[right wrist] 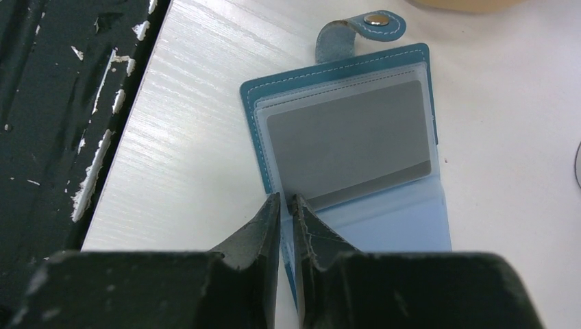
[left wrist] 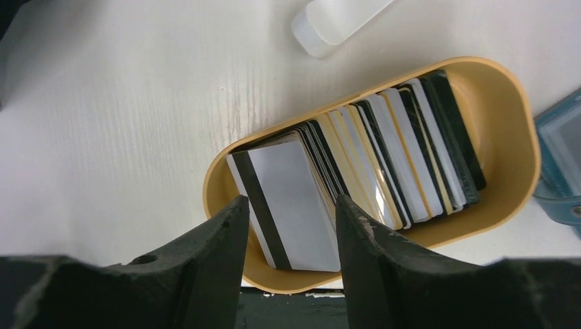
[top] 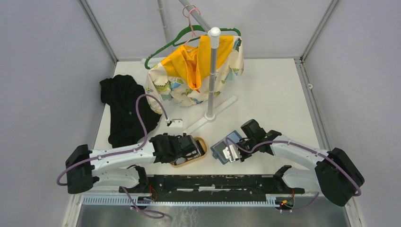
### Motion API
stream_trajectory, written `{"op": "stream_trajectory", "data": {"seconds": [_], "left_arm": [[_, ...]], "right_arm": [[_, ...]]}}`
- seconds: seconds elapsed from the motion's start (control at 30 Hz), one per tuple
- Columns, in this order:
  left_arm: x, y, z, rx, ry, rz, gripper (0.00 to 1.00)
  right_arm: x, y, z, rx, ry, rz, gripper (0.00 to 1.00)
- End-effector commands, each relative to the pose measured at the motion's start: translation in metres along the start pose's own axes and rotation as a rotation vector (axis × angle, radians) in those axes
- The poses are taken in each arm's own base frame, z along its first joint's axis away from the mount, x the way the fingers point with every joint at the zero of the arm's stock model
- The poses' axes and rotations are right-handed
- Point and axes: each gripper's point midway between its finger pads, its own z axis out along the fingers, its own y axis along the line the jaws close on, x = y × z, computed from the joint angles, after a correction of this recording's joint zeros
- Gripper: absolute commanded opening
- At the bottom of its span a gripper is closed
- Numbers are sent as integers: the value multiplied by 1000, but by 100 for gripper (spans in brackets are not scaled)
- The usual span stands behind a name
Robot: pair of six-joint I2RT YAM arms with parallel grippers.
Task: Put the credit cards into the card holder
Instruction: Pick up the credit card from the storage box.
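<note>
Left claw (left wrist: 288,223) astride credit cards (left wrist: 384,157), right claw (right wrist: 286,205) pinching card holder (right wrist: 384,226)

From above, the left gripper (top: 176,149) covers most of the tray (top: 188,164). Only the rim from 1 to 7 o'clock shows, and what lies inside is too small to tell. In the left wrist view its fingers hide the near ends of the cards (left wrist: 384,154) at 6 o'clock. The card holder (left wrist: 560,161) is cut off at 3 o'clock and a white plastic piece (left wrist: 336,20) at 12. In the right wrist view the right gripper (right wrist: 286,202) hides the holder's near corner at 6 o'clock.
</note>
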Motion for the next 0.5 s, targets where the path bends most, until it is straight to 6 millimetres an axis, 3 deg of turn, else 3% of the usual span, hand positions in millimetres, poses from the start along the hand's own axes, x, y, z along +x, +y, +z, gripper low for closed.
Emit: {"op": "stream_trajectory", "data": {"seconds": [0.0, 0.47], "left_arm": [[-6, -1, 2, -63, -30, -32, 57], [0, -10, 17, -149, -36, 18, 56]], "right_arm": [[-1, -5, -1, 24, 3, -3, 17], [-2, -2, 1, 11, -5, 3, 17]]}}
